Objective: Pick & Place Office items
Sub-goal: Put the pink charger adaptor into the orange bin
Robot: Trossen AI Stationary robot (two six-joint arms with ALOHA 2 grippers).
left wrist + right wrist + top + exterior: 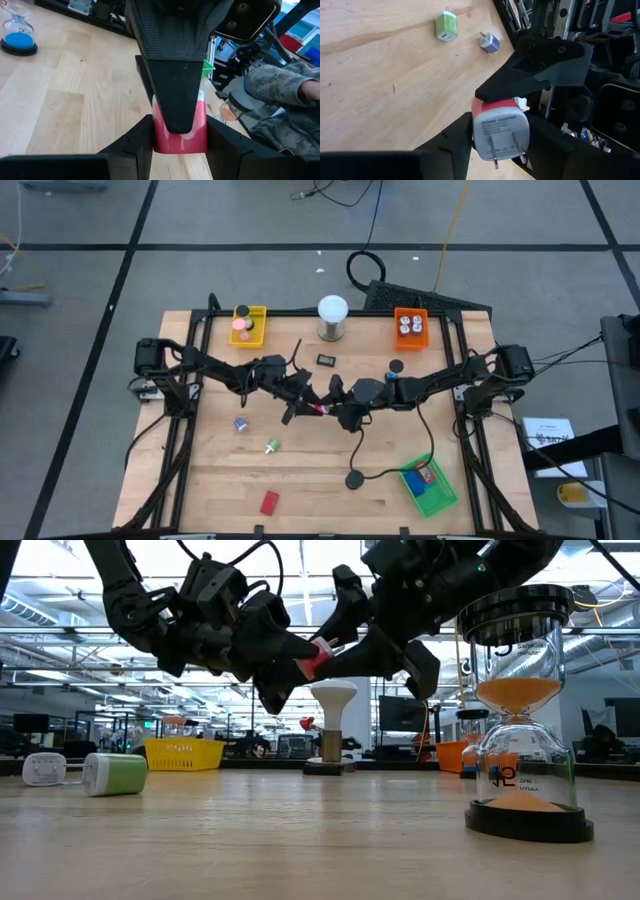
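Right, you've got both sets of jaws pinching the red charger (499,125) mid-air above the surface (320,470), left gripper (300,393) handing to right gripper (335,405).

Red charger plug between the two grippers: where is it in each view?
High view: red charger plug at table centre, between both grippers.
Low view: upper middle, in the air, between the dark fingers.
Left wrist view: bottom centre, between this arm's fingers, the other gripper's finger over it.
Right wrist view: bottom centre, prongs toward the camera.
Shared landmark: green charger, not in the left wrist view.
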